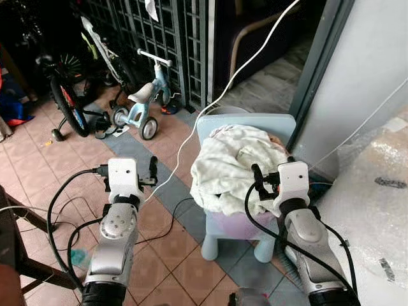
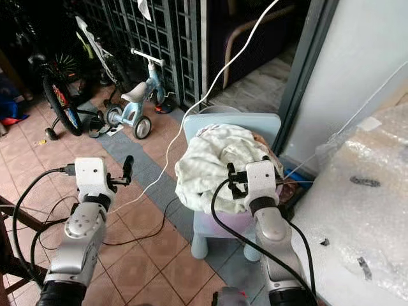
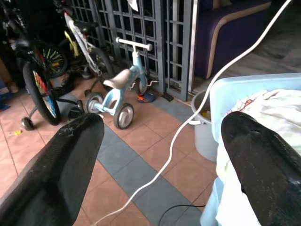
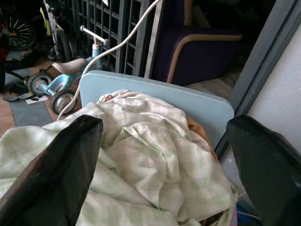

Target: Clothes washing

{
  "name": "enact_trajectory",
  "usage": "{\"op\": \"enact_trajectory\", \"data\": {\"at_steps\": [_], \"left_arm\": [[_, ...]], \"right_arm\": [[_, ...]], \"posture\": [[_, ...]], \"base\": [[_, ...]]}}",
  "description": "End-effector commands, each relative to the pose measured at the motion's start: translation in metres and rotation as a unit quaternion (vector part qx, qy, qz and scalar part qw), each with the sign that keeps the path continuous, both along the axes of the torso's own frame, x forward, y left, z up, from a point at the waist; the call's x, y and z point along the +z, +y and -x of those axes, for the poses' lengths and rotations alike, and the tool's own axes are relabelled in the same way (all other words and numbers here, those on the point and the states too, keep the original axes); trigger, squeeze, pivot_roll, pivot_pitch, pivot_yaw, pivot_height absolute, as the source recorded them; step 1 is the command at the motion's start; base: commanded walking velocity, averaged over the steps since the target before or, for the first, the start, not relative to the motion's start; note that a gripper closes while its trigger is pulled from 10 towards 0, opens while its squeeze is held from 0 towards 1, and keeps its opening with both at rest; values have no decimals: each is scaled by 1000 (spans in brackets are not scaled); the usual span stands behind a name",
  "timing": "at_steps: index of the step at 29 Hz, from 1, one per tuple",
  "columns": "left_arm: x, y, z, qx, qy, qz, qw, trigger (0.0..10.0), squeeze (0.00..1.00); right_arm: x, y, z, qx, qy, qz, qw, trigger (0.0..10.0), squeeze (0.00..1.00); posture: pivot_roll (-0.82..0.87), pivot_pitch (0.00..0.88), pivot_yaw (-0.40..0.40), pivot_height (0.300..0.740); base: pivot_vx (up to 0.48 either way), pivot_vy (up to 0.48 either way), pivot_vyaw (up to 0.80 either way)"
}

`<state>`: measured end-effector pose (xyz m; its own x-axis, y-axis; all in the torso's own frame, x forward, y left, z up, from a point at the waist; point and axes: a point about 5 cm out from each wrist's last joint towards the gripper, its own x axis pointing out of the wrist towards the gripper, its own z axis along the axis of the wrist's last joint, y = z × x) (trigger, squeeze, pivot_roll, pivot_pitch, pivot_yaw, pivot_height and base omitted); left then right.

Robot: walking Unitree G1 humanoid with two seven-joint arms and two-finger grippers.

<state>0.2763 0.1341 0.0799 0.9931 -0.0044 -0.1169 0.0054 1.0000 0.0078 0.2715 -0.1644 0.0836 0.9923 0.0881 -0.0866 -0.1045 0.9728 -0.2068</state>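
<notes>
A heap of pale green and white cloth lies piled on a small light-blue plastic chair; the same cloth shows close up in the right wrist view. My right gripper is held over the near right side of the heap, open, with its black fingers spread and nothing between them. My left gripper hangs over the tiled floor to the left of the chair, open and holding nothing, its fingers wide apart.
A white cable runs from the upper right down across the floor past the chair. A child's blue tricycle and bicycles stand by a metal gate at the back left. Bubble wrap covers a surface on the right. A grey bucket stands behind the chair.
</notes>
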Motion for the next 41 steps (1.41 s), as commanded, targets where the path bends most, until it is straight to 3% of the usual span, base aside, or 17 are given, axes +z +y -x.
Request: {"op": "enact_trajectory", "data": {"at_steps": [1, 5, 11, 14, 18, 20, 23, 30, 32, 35, 41], "left_arm": [[-2, 7, 0, 4, 5, -10, 1000, 10000, 0], [4, 2, -7, -14, -6, -30, 999, 10000, 0], [0, 0, -7, -9, -1, -19, 1000, 10000, 0], [1, -1, -8, -10, -4, -22, 1000, 10000, 0], [6, 6, -10, 3, -14, -29, 999, 10000, 0], [-2, 19, -1, 44, -4, -25, 999, 10000, 0], [-8, 21, 4, 52, 7, -26, 998, 10000, 0], [-8, 12, 3, 35, 2, -35, 999, 10000, 0], [-8, 7, 0, 30, 2, -34, 999, 10000, 0], [-6, -3, -5, -1, 0, -37, 999, 10000, 0], [-2, -11, -13, -33, -4, -43, 999, 10000, 0]], "right_arm": [[7, 9, -6, 20, -11, -1, 1000, 10000, 0], [15, 13, -12, 39, -11, 9, 999, 10000, 0], [5, 21, -10, 48, 3, -15, 999, 10000, 0], [3, 35, -7, 95, -4, 11, 995, 10000, 0], [2, 43, -9, 128, 4, 20, 992, 10000, 0], [-3, 45, -12, 141, 19, 32, 989, 10000, 0], [-4, 44, -14, 138, 18, 40, 990, 10000, 0], [-11, 23, -13, 39, 17, 15, 999, 10000, 0], [-15, 9, -9, -19, 17, 12, 1000, 10000, 0], [-20, -5, -3, -62, 29, -4, 998, 10000, 0], [-18, -41, 7, -130, 29, 14, 991, 10000, 0]], "posture": [[0, 28, -5, 740], [4, 32, -48, 740], [20, 30, -2, 740], [47, 22, -9, 740], [120, 13, -56, 740], [127, 10, -72, 740], [127, 8, -74, 740], [112, 0, -96, 740], [82, 0, -72, 740], [49, 0, -46, 740], [-3, 0, -14, 740]], "base": [[0, 0, 0], [0, 0, 0], [0, 0, 0], [0, 0, 0], [0, 0, 0], [0, 0, 0], [0, 0, 0], [0, 0, 0], [0, 0, 0], [0, 0, -150], [0, -42, -800]]}}
